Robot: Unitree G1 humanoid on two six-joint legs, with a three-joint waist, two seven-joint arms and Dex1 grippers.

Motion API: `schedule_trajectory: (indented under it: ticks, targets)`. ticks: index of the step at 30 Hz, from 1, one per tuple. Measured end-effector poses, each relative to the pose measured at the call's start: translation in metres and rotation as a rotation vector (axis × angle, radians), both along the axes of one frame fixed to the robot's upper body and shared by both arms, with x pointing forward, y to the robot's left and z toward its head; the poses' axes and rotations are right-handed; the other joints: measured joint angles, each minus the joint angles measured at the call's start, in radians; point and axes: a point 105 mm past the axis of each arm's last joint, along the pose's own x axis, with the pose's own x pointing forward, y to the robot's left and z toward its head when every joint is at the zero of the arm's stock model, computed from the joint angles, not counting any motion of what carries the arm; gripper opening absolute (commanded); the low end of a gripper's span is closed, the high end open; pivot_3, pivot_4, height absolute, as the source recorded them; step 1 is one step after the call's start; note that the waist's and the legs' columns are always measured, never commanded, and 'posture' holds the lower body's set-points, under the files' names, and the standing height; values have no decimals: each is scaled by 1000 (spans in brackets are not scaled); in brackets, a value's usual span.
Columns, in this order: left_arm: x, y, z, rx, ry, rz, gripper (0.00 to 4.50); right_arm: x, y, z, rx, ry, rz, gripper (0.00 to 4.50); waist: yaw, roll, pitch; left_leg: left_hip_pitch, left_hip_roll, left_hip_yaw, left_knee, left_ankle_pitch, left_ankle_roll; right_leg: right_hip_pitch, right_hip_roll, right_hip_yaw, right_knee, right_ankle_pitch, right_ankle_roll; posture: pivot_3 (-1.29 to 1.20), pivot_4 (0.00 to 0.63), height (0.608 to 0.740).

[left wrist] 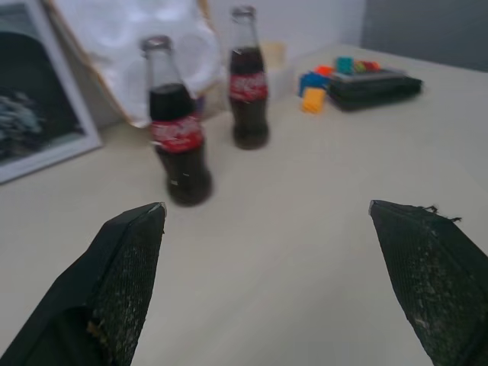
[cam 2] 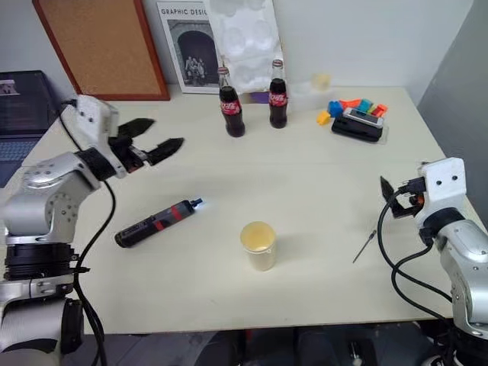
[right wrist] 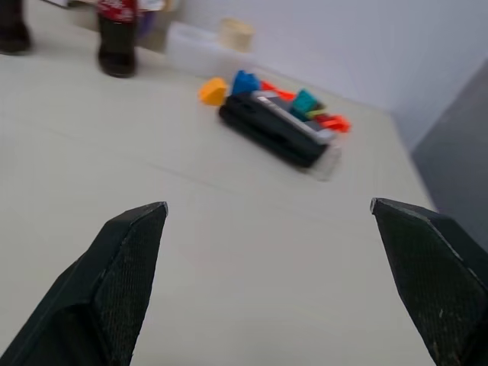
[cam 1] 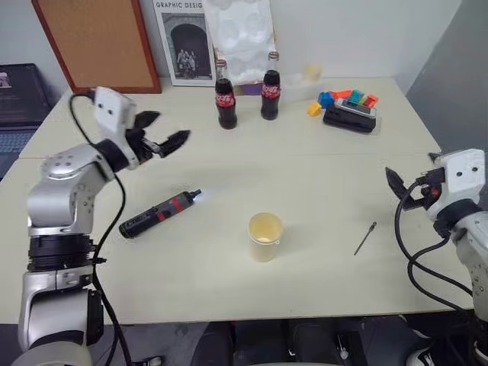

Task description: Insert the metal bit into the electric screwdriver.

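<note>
Black with a red middle band, the electric screwdriver [cam 1: 158, 213] lies flat on the cream table [cam 1: 305, 183], left of centre, nose and lit tip aimed up-right toward the middle; thin grey metal bit [cam 1: 364, 238] rests well apart on the right side, slanted, bare tabletop all around it; pale yellow paper cup [cam 1: 264, 236] stands upright between the two, nearer the front edge.

Left gripper [cam 1: 164, 131] raised above the table behind the screwdriver, black fingers spread wide, nothing between them — aimed toward the two cola bottles [cam 1: 226, 103] standing upright side by side at the back; same spread plain in the left wrist view, fingertips [left wrist: 137, 252] far apart with the bottles beyond.

Right gripper [cam 1: 402, 191] held off the table near the right edge, just right of the bit yet not touching it; fingers parted wide and empty — in the right wrist view pointed at a black tray [right wrist: 276, 130] with coloured blocks [right wrist: 229, 85] beside it.

Corkboard [cam 1: 99, 42] and a framed print [cam 1: 183, 42] lean against the back wall.
</note>
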Motion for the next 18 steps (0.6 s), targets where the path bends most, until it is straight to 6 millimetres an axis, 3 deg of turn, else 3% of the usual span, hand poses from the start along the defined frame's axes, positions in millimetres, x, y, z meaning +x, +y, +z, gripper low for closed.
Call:
schedule_trajectory:
  ticks: [3,6,9,14,18]
  targets:
    - [-11,-15,0,12,10,-103,4458,-7,18,-1,43,37,119,4500,-2,-1,1,0,0,0,0,0,0,0,0,1,0,0,0,0,150,740]
    - [-39,-32,-9,20,65,-280,4458,-31,55,-20,43,146,360,4500,-2,-1,1,0,0,0,0,0,0,0,0,0,0,-1,0,0,150,740]
    - [-63,-30,-22,64,149,-377,4458,-48,79,-36,54,227,526,4500,-8,-1,2,0,1,1,1,0,0,0,0,1,0,-1,0,0,150,740]
    - [-100,-25,-44,143,232,-505,4458,-50,91,-24,70,199,635,4500,-7,-2,3,2,1,2,3,0,0,1,-1,2,1,-2,-6,0,150,740]
    - [-130,-29,-62,171,268,-617,4458,-75,92,-25,25,277,748,4500,15,-2,4,1,2,1,3,0,1,2,-2,1,0,-2,-6,0,150,740]
